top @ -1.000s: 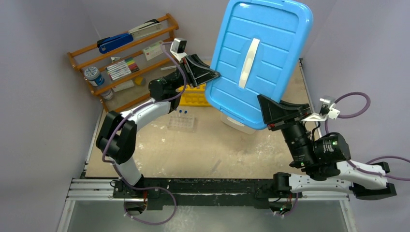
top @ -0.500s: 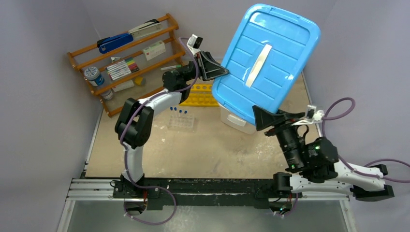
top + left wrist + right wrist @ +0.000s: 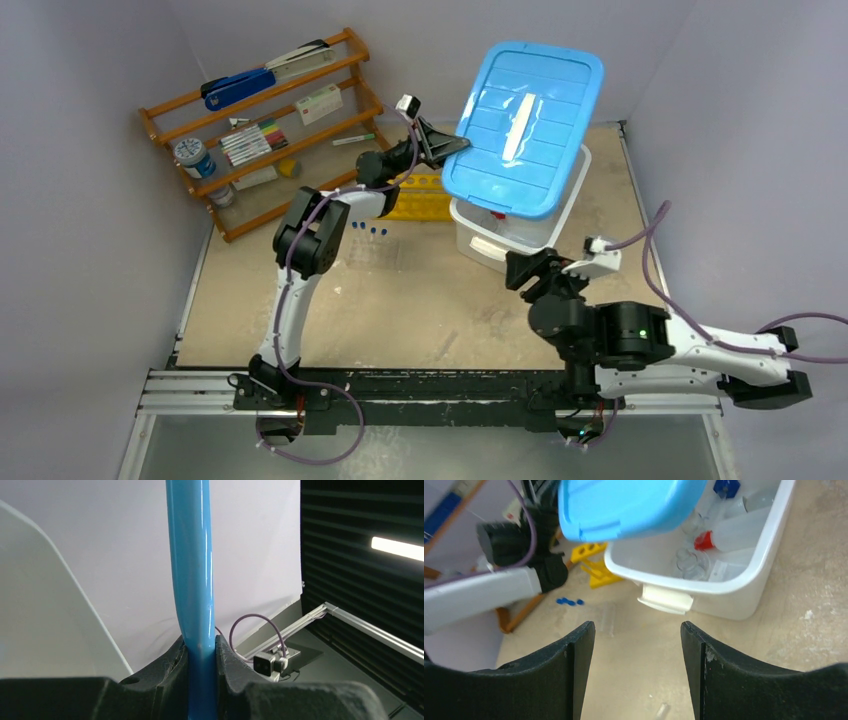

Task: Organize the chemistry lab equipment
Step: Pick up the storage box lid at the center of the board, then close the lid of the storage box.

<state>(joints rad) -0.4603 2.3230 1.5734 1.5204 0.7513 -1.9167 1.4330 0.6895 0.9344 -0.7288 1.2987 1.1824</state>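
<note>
left gripper (image 3: 444, 150) pinching the rim of the blue lid (image 3: 520, 125), lid tilted over the white bin (image 3: 545, 225), right gripper (image 3: 638, 630) spread wide and empty near the bin's front, squeeze bottle (image 3: 744, 530) lying inside

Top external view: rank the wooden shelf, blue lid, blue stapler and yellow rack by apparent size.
1. wooden shelf
2. blue lid, held up nearer the camera, which enlarges it
3. blue stapler and yellow rack: alike; the lid hides part of the rack, so no ranking
</note>
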